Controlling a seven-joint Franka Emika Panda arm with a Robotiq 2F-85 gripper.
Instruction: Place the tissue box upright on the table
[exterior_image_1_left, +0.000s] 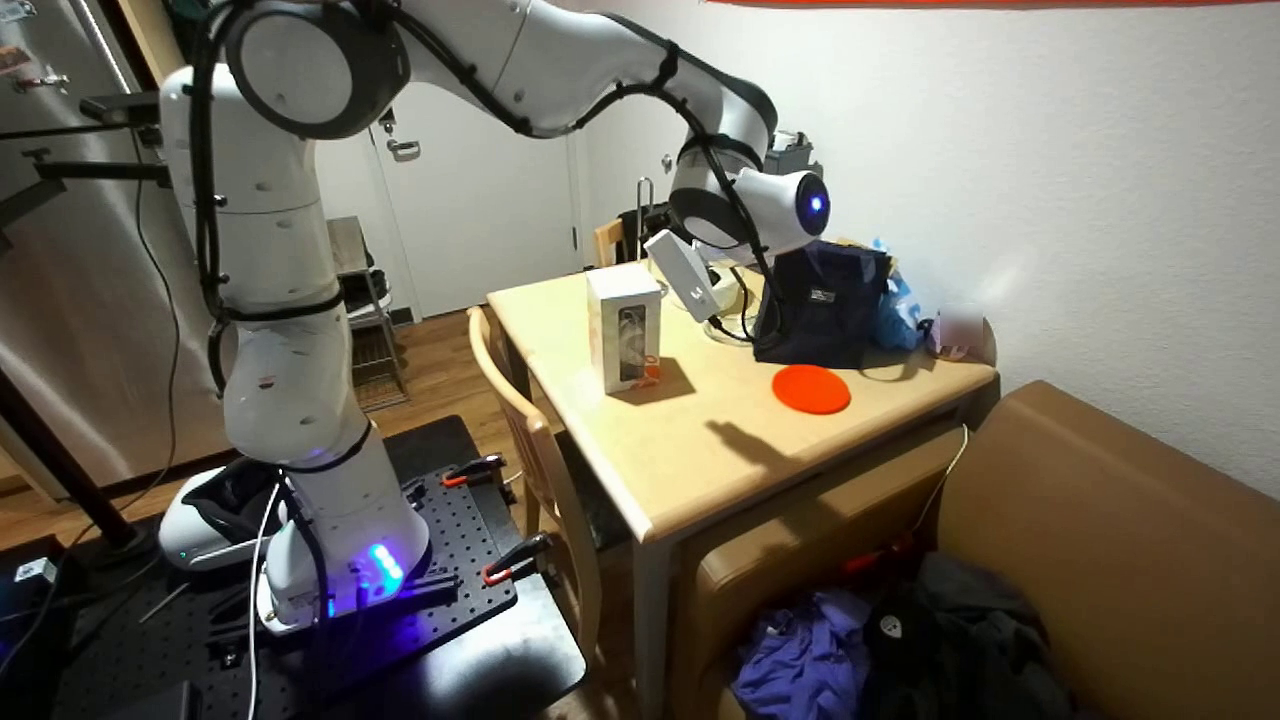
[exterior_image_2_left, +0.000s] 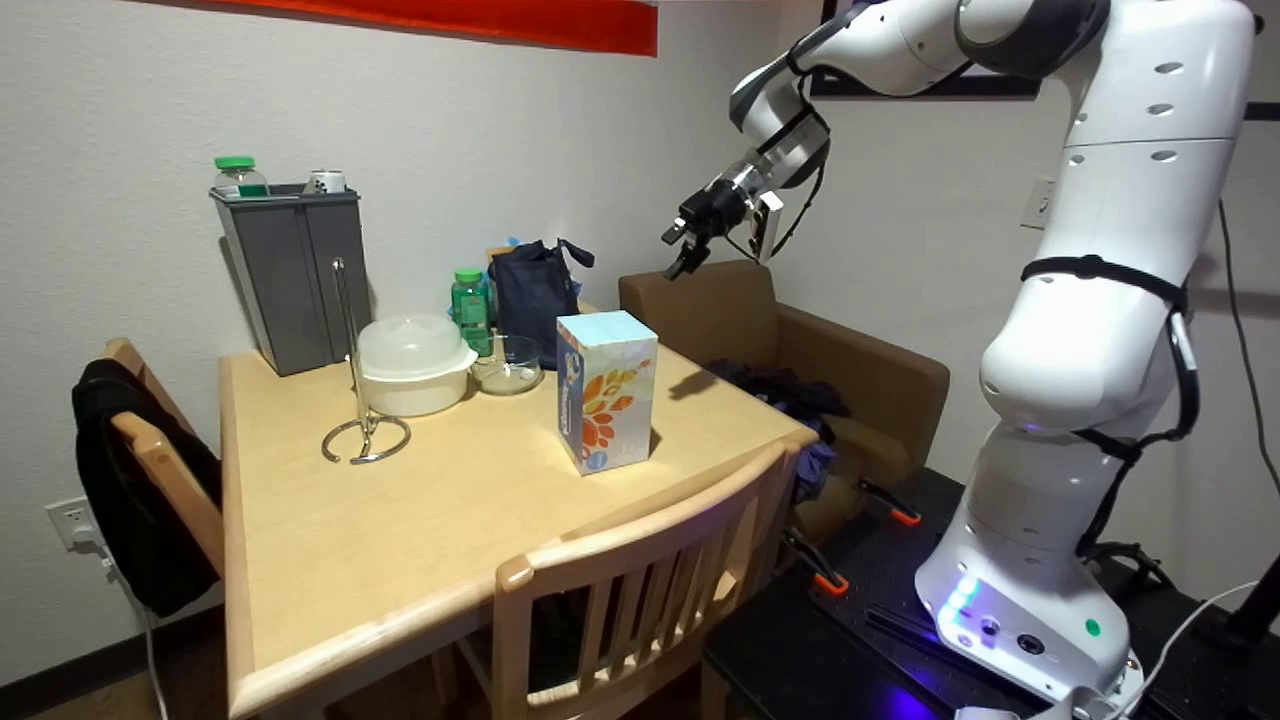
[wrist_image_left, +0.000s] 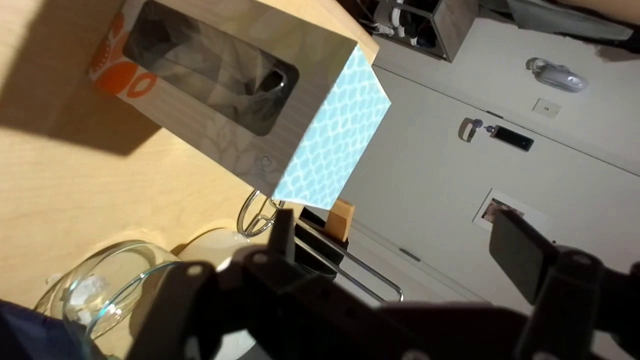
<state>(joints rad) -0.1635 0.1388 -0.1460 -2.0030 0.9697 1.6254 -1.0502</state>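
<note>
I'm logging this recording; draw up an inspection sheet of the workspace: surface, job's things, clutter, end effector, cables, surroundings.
Surface: light wooden table; spills, nothing seen.
Job's things: tissue box standing on a small end on the table, windowed opening facing sideways.
Clutter: grey bin, metal stand, white lidded dish, glass bowl, dark bag and orange-red disc, all on the table.
End effector: open, raised, apart from the box.
Held object: nothing seen.
Cables: black cable strapped along the arm; white cable close by.
Surroundings: wooden chair at the table's edge, brown couch with cloth on it, white door.
</note>
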